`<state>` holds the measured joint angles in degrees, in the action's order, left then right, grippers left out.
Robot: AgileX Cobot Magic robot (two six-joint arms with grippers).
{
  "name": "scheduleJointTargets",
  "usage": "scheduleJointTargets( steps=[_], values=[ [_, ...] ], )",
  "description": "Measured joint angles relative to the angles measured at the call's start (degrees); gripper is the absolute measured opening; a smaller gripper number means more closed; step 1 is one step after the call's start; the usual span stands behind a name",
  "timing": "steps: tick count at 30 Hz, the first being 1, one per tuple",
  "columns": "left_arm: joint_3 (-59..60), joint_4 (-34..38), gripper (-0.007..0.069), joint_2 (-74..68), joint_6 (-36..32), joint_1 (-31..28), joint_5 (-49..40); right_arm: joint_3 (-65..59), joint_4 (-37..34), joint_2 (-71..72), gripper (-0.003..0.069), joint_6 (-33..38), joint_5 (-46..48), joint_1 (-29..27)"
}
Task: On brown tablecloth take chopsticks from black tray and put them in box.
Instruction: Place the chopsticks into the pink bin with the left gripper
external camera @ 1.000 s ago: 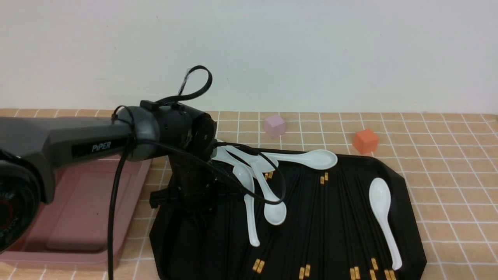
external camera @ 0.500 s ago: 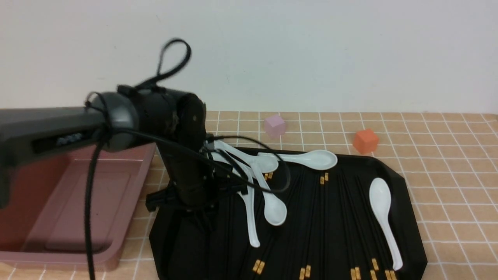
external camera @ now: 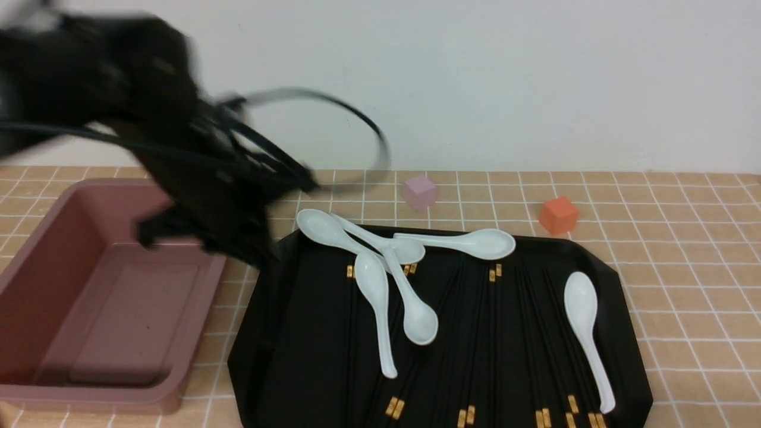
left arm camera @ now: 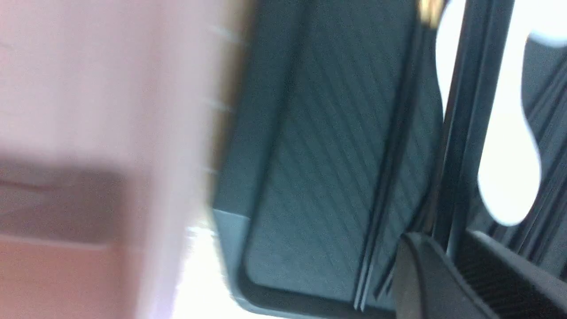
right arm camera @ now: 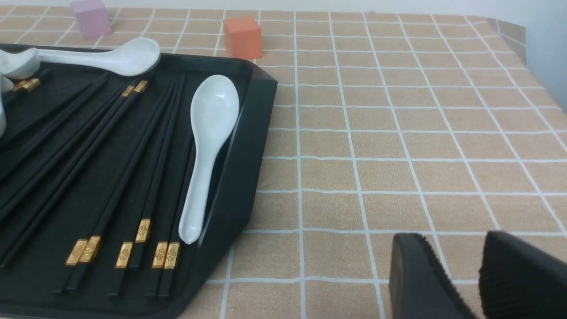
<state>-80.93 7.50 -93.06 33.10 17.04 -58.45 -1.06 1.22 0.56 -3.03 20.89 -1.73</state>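
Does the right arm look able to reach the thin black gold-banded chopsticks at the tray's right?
Likely yes: the right claw hovers over tan grid tablecloth beside the flat black tray; the chopsticks lie uncovered, a white spoon alongside.

Left side: box [external camera: 131, 321] open-topped, floor bare
Middle: white spoons [external camera: 416, 315] crossing chopsticks [external camera: 493, 333] on black tray [external camera: 255, 333]
Right side: open tablecloth [external camera: 689, 285]

The tablecloth [right arm camera: 398, 133] is matt cloth. The black tray [right arm camera: 248, 146] looks like matt plastic, finely textured. The spoons [right arm camera: 212, 110] are glossy white, like glazed ceramic. The chopsticks [right arm camera: 110, 146] are smooth satin black with shiny gold bands [right arm camera: 170, 254]. The box [external camera: 35, 249] is smooth, dull-sheened plastic. The right gripper [right arm camera: 456, 248] has ribbed matt black pads [right arm camera: 421, 274]
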Motion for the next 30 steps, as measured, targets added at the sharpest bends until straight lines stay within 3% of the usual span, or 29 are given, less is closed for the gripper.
scheduleJointTargets(
  steps=[4, 7, 10, 18, 30],
  values=[
    [0.0, -0.1, 0.0078, 4.2, -2.7, -9.3, -2.4, 0.0, 0.0, 0.0, 0.0240, 0.0, 0.0, 0.0],
    [0.0, -1.4, 0.0078, 5.1, -10.0, -18.7, -3.1, 0.0, 0.0, 0.0, 0.0240, 0.0, 0.0, 0.0],
    [0.0, -2.2, 0.0078, 3.6, -15.6, -23.3, -3.1, 0.0, 0.0, 0.0, 0.0240, 0.0, 0.0, 0.0],
    [0.2, -6.2, 0.0078, -5.8, -27.6, -24.9, -2.7, 0.0, 0.0, 0.0, 0.0240, 0.0, 0.0, 0.0],
    [0.2, -6.7, 0.0102, -14.5, -34.5, -25.0, -1.3, 0.0, 0.0, 0.0, 0.0240, 0.0, 0.0, 0.0]
  ],
)
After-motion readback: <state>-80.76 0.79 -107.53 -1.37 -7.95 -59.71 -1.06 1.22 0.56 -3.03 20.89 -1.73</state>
